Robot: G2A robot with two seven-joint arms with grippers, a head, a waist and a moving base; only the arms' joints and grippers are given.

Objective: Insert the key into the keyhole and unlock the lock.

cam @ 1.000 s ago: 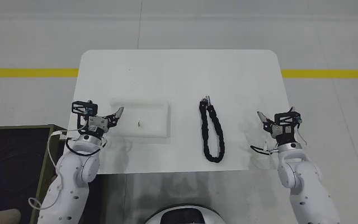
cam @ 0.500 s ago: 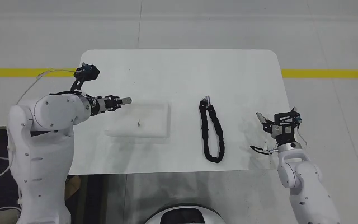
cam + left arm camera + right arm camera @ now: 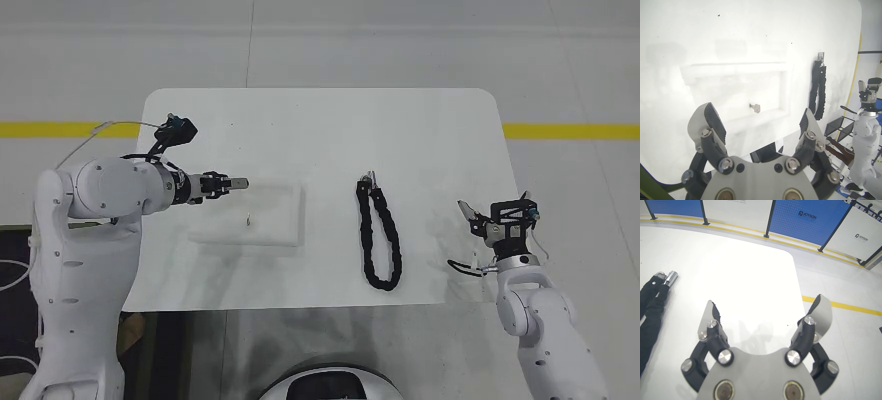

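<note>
L gripper (image 3: 238, 184), fingers apart, is hovering at shallow white tray (image 3: 785, 89) edge, so should be centring over small silver metal key (image 3: 755, 108) & pinching its head squarely; R gripper (image 3: 765, 300) is sitting spread.

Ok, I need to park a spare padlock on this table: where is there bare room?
Free: the far strip of the table beyond the tray and chain lock, and the stretch between chain lock and right gripper. Crowded: the tray, holding the key, with the open left gripper at its rim.
</note>
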